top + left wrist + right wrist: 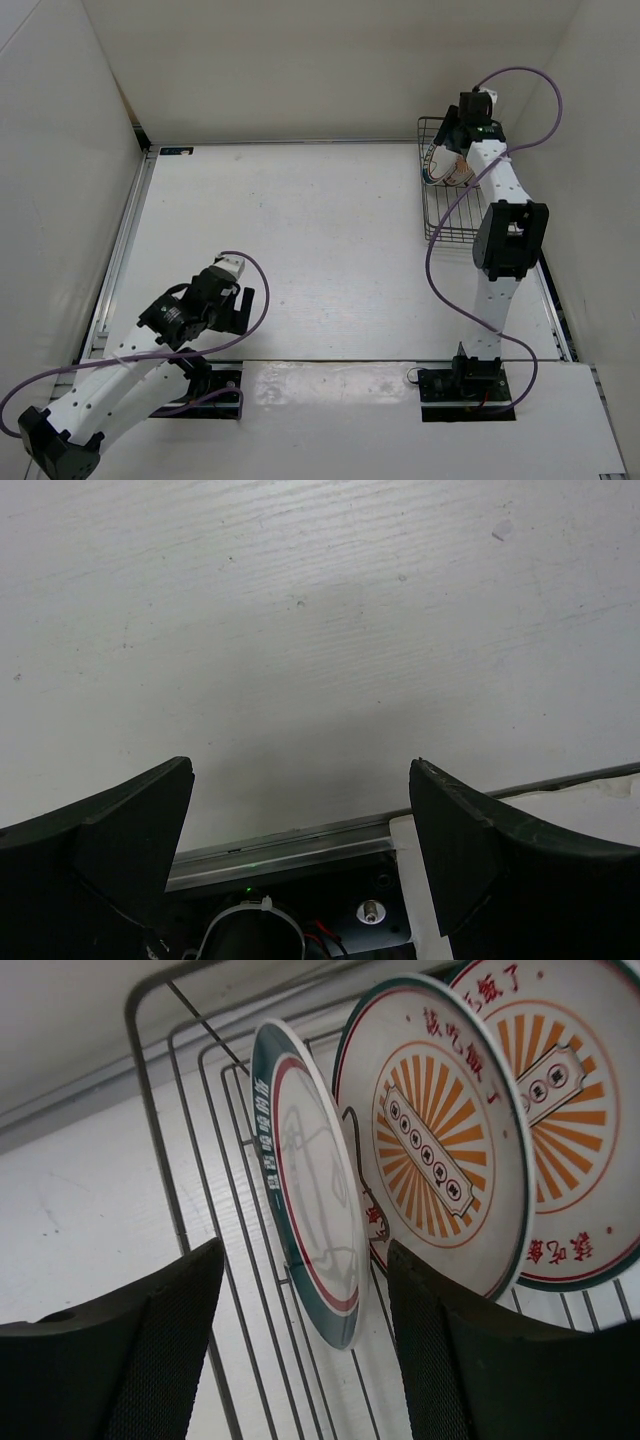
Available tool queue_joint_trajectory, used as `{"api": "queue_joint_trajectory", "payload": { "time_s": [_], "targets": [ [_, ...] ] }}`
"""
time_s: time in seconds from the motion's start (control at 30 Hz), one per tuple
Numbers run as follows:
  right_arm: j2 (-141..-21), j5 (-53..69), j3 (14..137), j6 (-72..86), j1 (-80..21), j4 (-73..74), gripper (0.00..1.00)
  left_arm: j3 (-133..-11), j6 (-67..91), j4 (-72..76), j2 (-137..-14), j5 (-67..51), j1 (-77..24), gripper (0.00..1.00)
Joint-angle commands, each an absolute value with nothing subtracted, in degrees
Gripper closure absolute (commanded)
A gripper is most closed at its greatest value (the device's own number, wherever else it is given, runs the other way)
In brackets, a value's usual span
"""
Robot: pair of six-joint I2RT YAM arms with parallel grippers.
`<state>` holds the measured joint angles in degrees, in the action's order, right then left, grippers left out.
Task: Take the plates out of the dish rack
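Right pincer [305, 1250] apart around green-rimmed plate [315, 1190], standing in wire rack [447, 210] beside two sunburst plates [430, 1140], all three clearest from right wrist; left pincer [300, 765] apart.

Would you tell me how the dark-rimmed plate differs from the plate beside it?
The dark-rimmed plate has a broad green-and-red ring; its neighbour has an orange sunburst centre. The dark-rimmed plate ends the row; its neighbour sits mid-row. Both stand on edge in the rack.

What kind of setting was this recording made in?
Probably a lab test booth, not a kitchen: plain white walls box in a white table that carries a wire dish rack of plates.
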<state>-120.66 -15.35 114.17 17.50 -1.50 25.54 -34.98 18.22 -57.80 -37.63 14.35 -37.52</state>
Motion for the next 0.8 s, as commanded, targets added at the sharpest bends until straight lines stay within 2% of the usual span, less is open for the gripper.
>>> {"api": "queue_joint_trajectory", "payload": {
  "time_s": [0.0, 0.17, 0.23, 0.3, 0.33, 0.47, 0.6, 0.77],
  "targets": [
    [-123.04, -16.52, 115.75, 16.0, -1.23, 25.22, 0.31, -36.3, 17.32, -56.78, -37.79, 12.57, -37.71, 0.0],
    [-125.24, -16.79, 114.88, 16.08, -1.06, 24.96, 0.33, -35.77, 17.14, -56.34, -36.92, 12.04, -37.62, 0.0],
    [-124.54, -16.09, 113.65, 16.43, -0.79, 22.52, 0.38, -35.77, 17.05, -56.25, -37.09, 12.04, -37.62, 0.0],
    [-124.02, -15.73, 111.36, 16.26, -0.7, 21.28, 0.44, -35.86, 17.4, -56.42, -37.35, 12.13, -37.62, 0.0],
    [-124.01, -15.04, 111.18, 16.26, -0.62, 21.36, 0.53, -35.95, 17.32, -56.51, -37.35, 12.13, -37.62, 0.0],
    [-123.58, -14.77, 111.36, 14.6, -0.7, 21.71, 0.74, -36.03, 17.4, -56.43, -37.35, 11.95, -37.62, 0.0],
    [-121.64, -15.9, 109.69, 11.52, -0.88, 21.8, 0.82, -36.03, 17.31, -56.43, -37.79, 11.6, -37.62, 0.0],
    [-117.0, -18.8, 105.83, 5.98, -1.14, 22.41, 1.0, -35.86, 17.14, -56.16, -38.23, 10.64, -37.53, 0.0]
  ]
}}
